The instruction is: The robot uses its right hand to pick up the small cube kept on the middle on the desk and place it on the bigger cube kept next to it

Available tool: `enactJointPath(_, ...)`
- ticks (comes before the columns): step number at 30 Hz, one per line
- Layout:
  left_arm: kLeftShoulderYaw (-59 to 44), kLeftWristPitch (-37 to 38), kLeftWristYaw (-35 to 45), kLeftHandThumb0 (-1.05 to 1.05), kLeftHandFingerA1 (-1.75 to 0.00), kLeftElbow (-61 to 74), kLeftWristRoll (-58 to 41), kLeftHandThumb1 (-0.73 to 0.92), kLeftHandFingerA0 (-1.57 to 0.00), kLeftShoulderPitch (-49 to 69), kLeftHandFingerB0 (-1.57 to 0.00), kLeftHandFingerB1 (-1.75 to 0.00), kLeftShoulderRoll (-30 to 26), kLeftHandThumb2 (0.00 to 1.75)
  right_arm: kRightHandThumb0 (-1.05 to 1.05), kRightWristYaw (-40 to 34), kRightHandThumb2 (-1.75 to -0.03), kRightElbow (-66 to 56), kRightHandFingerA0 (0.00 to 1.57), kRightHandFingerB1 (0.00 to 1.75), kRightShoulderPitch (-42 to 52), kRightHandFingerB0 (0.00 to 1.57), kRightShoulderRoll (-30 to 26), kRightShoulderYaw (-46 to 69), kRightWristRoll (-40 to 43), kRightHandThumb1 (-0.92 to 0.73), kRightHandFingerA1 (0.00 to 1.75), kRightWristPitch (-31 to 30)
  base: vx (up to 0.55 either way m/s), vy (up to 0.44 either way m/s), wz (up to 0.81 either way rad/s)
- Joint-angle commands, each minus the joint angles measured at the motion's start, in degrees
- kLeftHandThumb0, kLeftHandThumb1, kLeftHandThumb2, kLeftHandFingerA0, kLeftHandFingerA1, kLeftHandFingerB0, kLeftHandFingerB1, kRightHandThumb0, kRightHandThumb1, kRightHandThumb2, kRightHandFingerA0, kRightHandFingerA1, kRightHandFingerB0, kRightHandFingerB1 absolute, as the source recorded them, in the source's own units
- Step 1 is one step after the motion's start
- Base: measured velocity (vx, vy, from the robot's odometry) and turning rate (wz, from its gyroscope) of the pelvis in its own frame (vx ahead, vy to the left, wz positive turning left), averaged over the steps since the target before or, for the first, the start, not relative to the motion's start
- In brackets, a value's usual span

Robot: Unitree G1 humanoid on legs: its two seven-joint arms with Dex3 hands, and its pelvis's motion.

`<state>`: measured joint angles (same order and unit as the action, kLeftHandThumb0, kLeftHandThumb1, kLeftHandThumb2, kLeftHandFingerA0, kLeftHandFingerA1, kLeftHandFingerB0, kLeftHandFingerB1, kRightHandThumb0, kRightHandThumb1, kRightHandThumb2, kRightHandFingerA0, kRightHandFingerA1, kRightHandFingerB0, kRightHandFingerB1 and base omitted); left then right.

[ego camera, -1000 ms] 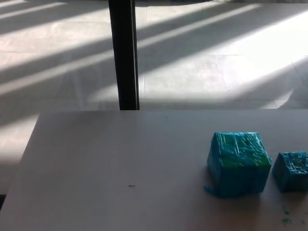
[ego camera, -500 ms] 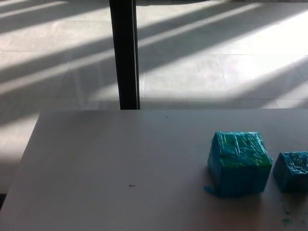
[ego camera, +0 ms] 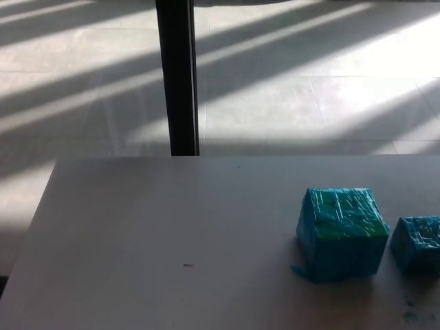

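A bigger cube [ego camera: 342,232] wrapped in shiny blue-green tape stands on the white desk [ego camera: 158,254], right of the middle. A smaller cube [ego camera: 417,244] in the same tape sits just to its right, apart from it and partly cut off by the picture's right edge. Neither of my hands shows in the head view.
A dark upright post [ego camera: 177,77] stands behind the desk's far edge. Beyond it lies a tiled floor [ego camera: 309,75] with bands of sunlight. A few blue-green tape scraps [ego camera: 410,315] lie near the desk's front right. A tiny dark speck [ego camera: 187,265] marks the desk's middle.
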<state>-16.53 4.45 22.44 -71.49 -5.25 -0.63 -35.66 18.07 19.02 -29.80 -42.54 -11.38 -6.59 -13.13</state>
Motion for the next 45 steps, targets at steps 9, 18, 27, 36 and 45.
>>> enactJointPath(9, 0.37, 0.82, 0.22, -0.75, -0.63, -0.68, 0.42, 0.65, -0.44, -0.13, -0.50, -0.50, -1.22, 0.60, -0.98, 5.27, -0.93, 5.79, 0.00, 0.00, -4.81, 0.05, 1.90, -7.72, -8.81, -0.58, 0.04, -0.67, 0.00, 0.000, 0.00)
enactJointPath(18, -0.45, -0.05, 0.13, -0.72, -0.64, -0.95, -0.44, 0.64, -0.50, -0.36, -0.51, -0.51, -0.95, 0.60, -0.97, 6.36, -0.90, 19.82, 0.00, 0.00, -9.91, 0.05, 6.99, -9.65, -11.23, -0.57, 0.04, 0.17, 0.00, 0.000, 0.00)
enactJointPath(27, -0.96, -0.84, -0.15, -0.69, -0.61, -0.96, -0.78, 0.64, -0.44, -1.22, -0.49, -0.48, -0.71, 0.60, -0.97, 5.25, -0.93, 30.26, 0.00, 0.00, -14.07, 0.00, 9.81, -10.33, -13.11, -0.56, 0.03, 6.28, 0.00, 0.000, 0.00)
enactJointPath(36, -0.15, -0.03, 0.41, -0.73, -0.64, -0.46, -0.10, 0.64, -0.50, -1.25, -0.54, -0.54, -1.59, 0.60, -0.97, 3.36, -0.94, 33.69, 0.00, 0.04, -14.92, 0.00, 12.54, -11.33, -15.70, -0.55, 0.04, 5.94, 0.00, 0.000, 0.00)
enactJointPath(45, 0.13, 0.43, 0.51, -0.74, -0.66, -0.81, 0.35, 0.55, -0.47, -1.39, -0.47, -0.60, -1.66, 1.00, -0.86, 2.44, -0.79, 32.19, 0.00, 0.14, -14.98, 0.00, 14.16, -12.69, -18.20, -0.51, 0.14, 7.07, 0.00, 0.000, 0.00)
